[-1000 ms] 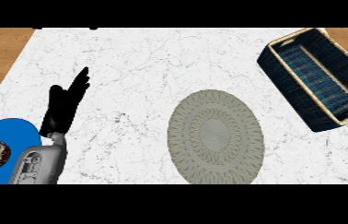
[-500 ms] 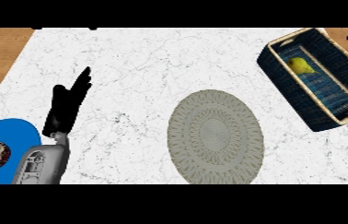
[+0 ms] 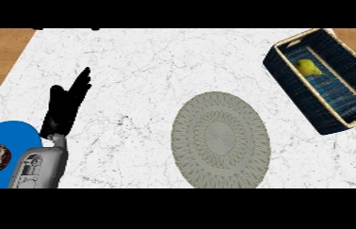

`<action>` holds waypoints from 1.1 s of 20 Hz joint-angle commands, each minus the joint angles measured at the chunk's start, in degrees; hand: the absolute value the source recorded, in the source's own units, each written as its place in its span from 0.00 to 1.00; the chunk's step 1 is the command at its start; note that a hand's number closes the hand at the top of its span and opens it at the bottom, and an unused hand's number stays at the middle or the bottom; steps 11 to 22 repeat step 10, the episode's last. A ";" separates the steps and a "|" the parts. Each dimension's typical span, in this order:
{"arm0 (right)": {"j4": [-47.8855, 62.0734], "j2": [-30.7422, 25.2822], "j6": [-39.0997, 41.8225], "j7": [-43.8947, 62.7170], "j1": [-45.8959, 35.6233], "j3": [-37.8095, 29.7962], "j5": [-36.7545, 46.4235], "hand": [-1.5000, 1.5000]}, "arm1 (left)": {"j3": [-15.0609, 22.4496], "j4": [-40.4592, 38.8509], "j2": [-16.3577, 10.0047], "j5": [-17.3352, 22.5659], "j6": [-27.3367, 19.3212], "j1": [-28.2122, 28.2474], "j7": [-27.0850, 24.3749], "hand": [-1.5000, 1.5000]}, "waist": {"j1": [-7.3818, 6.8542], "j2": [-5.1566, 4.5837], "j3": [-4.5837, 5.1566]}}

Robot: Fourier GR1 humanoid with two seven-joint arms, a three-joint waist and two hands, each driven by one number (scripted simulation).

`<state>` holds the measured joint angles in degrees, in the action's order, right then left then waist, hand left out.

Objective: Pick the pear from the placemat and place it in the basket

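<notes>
A yellow-green pear [image 3: 309, 68] lies inside the dark blue basket [image 3: 287, 65] with a tan rim, at the far right of the counter. The round grey woven placemat [image 3: 220, 139] lies in the middle front of the white marble counter with nothing on it. My left hand [image 3: 64, 108] rests at the lower left, open with fingers straight and pointing up, far from both placemat and basket. My right hand does not show.
The marble counter [image 3: 153, 63] ends in wooden floor at the left [image 3: 12, 49] and top right. A blue round shape [image 3: 14, 143] shows at the lower left edge beside my left forearm.
One second ago the basket held no pear; half a second ago the pear showed inside it, where it still lies. My left hand has barely moved.
</notes>
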<state>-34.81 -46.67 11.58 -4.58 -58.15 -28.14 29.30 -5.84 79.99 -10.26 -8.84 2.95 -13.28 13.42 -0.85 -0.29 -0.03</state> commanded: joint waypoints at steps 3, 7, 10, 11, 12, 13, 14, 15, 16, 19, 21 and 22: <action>6.48 -8.11 -0.67 1.55 1.41 -7.75 -4.43 0.00 | -1.00 0.56 -0.43 1.06 0.58 1.01 -0.67 0.50 | 0.21 -0.05 -0.03; 13.05 -15.40 4.61 -2.97 3.73 -9.07 -5.10 0.00 | 0.67 1.30 1.00 -0.50 -0.75 0.44 0.10 0.50 | -0.30 -0.26 -0.10; 16.85 -18.88 6.04 -9.46 7.95 -11.59 -6.45 0.00 | 0.59 -2.17 1.29 -0.94 -0.97 0.05 -2.47 0.50 | -0.28 -0.72 -0.20; 16.85 -18.88 6.04 -9.46 7.95 -11.59 -6.45 0.00 | 0.59 -2.17 1.29 -0.94 -0.97 0.05 -2.47 0.50 | -0.28 -0.72 -0.20; 16.85 -18.88 6.04 -9.46 7.95 -11.59 -6.45 0.00 | 0.59 -2.17 1.29 -0.94 -0.97 0.05 -2.47 0.50 | -0.28 -0.72 -0.20; 16.85 -18.88 6.04 -9.46 7.95 -11.59 -6.45 0.00 | 0.59 -2.17 1.29 -0.94 -0.97 0.05 -2.47 0.50 | -0.28 -0.72 -0.20; 16.85 -18.88 6.04 -9.46 7.95 -11.59 -6.45 0.00 | 0.59 -2.17 1.29 -0.94 -0.97 0.05 -2.47 0.50 | -0.28 -0.72 -0.20; 16.85 -18.88 6.04 -9.46 7.95 -11.59 -6.45 0.00 | 0.59 -2.17 1.29 -0.94 -0.97 0.05 -2.47 0.50 | -0.28 -0.72 -0.20; 16.85 -18.88 6.04 -9.46 7.95 -11.59 -6.45 0.00 | 0.59 -2.17 1.29 -0.94 -0.97 0.05 -2.47 0.50 | -0.28 -0.72 -0.20; 16.85 -18.88 6.04 -9.46 7.95 -11.59 -6.45 0.00 | 0.59 -2.17 1.29 -0.94 -0.97 0.05 -2.47 0.50 | -0.28 -0.72 -0.20; 16.85 -18.88 6.04 -9.46 7.95 -11.59 -6.45 0.00 | 0.59 -2.17 1.29 -0.94 -0.97 0.05 -2.47 0.50 | -0.28 -0.72 -0.20; 16.85 -18.88 6.04 -9.46 7.95 -11.59 -6.45 0.00 | 0.59 -2.17 1.29 -0.94 -0.97 0.05 -2.47 0.50 | -0.28 -0.72 -0.20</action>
